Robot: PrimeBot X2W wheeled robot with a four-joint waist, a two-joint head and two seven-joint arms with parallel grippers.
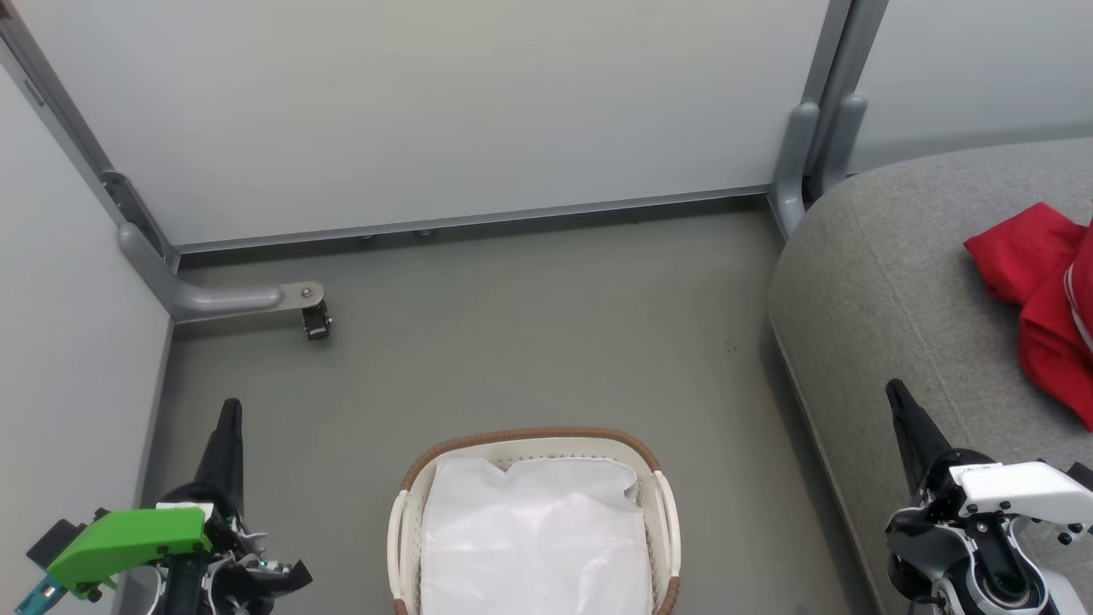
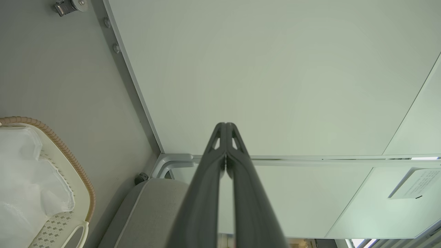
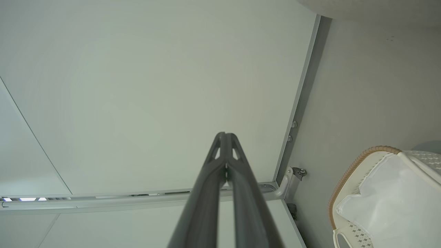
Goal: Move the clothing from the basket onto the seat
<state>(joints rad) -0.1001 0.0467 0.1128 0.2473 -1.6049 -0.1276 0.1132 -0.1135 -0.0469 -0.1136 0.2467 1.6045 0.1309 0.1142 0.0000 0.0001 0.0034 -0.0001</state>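
Two grippers sit low in head view, both w/ jaws together and nothing held. Left gripper (image 1: 229,423) is at lower left, dark fingers pointing up the frame, green housing behind it. It's over the floor (image 1: 529,325), close to the left wall panel (image 1: 68,342). Right gripper (image 1: 901,406) is at lower right w/ white housing, fingers overlapping the near-left edge of the seat (image 1: 905,282); can't tell its height above it. Left wrist view agrees: fingers pressed tip to tip, only a thin slit lower down, nothing in it. Right wrist view shows the same for the right arm.

The clothing (image 1: 1037,290), red w/ a white stripe, lies crumpled on the seat at the far right of head view, partly cut by the frame edge. It's well apart from the basket and touches neither gripper.

The basket (image 1: 529,436), white perforated plastic w/ brown woven rim, stands on the floor at bottom centre, between the two grippers. A plain white sheet (image 1: 534,538) lies inside it, covering most of the interior. The seat is to the basket's right w/ a strip of floor between them.

Rear wall panel (image 1: 427,111) is pale w/ grey frame. A small caster (image 1: 314,323) on a grey bracket sits at rear left, well apart from the basket.
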